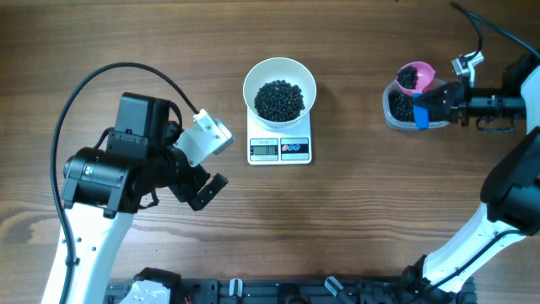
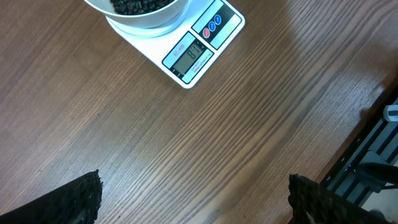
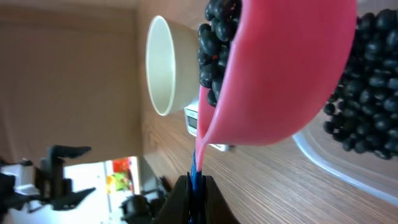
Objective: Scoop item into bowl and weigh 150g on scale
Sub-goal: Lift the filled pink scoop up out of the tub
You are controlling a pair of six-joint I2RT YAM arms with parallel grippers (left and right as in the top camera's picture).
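I see the bowl (image 1: 251, 80) standing on the scale (image 1: 279, 149) in the upper middle of the overhead frame, and a heap of beans (image 1: 279, 100) lies in it. The display of the scale faces the lower edge of the frame; the digits I cannot read.

At the upper right, the right claw (image 3: 194, 186) is pressed together on the thin handle of the pink scoop (image 1: 428, 74). The scoop is loaded with beans and sits at the upper edge of the clear tub (image 1: 390, 114), which also has beans inside. Whether the scoop touches the tub, I cannot tell.

The left claw (image 2: 194, 202) is at the left of the overhead frame, well apart from the scale. Its fingers stand wide apart with nothing between them, over the bare wooden table (image 1: 380, 211).
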